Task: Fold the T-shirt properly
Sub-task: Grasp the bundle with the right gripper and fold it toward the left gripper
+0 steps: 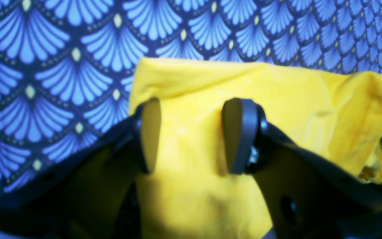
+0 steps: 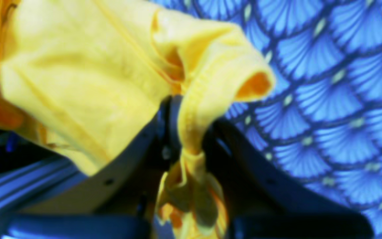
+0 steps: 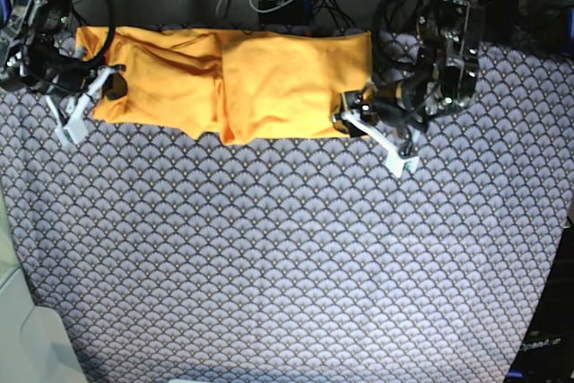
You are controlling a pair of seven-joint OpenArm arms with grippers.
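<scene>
Lying as a long band along the bench's far edge, the soft yellow-orange T-shirt (image 3: 233, 82) has its hem pinched in the right tool (image 2: 186, 132). The left tool (image 1: 191, 136) straddles the other end, wide and ungripped. It should, I judge, close on both layers before any lift, so the fold stays even.

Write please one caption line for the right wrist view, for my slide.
Right gripper pinches a bunched hem of the yellow T-shirt above the blue scale-patterned cloth.

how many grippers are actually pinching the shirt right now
1. The right gripper is shut on the T-shirt at one end; the left gripper stands open over the other end.
</scene>
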